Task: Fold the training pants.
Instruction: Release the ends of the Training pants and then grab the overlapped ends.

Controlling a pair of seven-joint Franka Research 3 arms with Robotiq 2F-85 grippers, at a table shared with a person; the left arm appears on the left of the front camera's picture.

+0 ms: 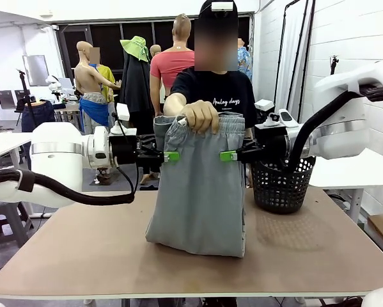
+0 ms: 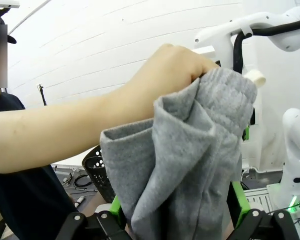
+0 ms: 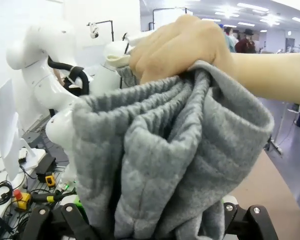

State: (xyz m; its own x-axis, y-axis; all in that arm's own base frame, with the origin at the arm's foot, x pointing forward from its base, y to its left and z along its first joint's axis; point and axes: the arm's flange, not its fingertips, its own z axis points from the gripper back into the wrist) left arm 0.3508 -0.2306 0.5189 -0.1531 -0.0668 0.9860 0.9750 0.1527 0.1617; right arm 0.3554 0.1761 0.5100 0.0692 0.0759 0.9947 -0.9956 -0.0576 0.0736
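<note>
A person's hand (image 1: pixel 201 115) holds the training pants (image 1: pixel 197 198) up by the waistband, with the lower end slumped on the table (image 1: pixel 82 249). The left gripper (image 1: pixel 169 155) and right gripper (image 1: pixel 229 155) flank them just below the waistband, the 2 pairs of fingers spread wide around the hanging cloth

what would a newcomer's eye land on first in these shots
A person's hand holds the grey training pants up by the waistband over the middle of the table, lower end resting on it. The left gripper and right gripper flank them just below the waistband, fingers open around the fabric. A black mesh basket stands at the far right.
</note>
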